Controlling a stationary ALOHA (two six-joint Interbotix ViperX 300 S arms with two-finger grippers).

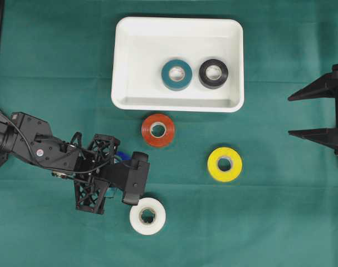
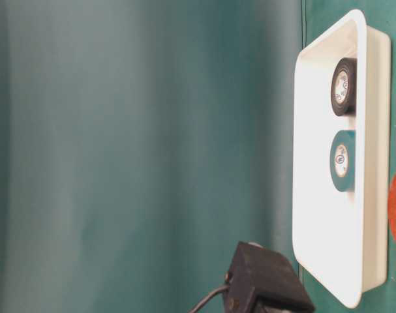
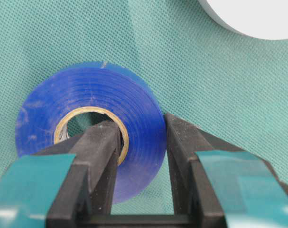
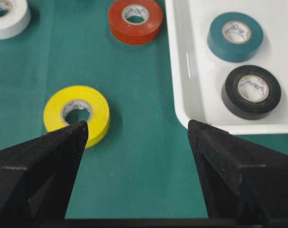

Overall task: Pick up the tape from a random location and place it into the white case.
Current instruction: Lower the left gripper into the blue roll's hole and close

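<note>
My left gripper [image 1: 114, 167] points down at the table's left front and is shut on a blue tape roll [image 3: 87, 90]. One finger [image 3: 103, 142] sits inside the core, the other [image 3: 179, 142] against the outer wall. In the overhead view only a sliver of blue [image 1: 120, 156] shows under the gripper. The white case [image 1: 177, 105] lies at the back centre and holds a teal roll [image 1: 167, 78] and a black roll [image 1: 205, 78]. My right gripper [image 1: 294, 115] is open and empty at the right edge, away from the case.
On the green cloth lie a red roll [image 1: 147, 133] just in front of the case, a yellow roll [image 1: 213, 167] to its right, and a white roll [image 1: 136, 219] right beside my left gripper. The white roll's edge shows in the left wrist view [image 3: 257, 19].
</note>
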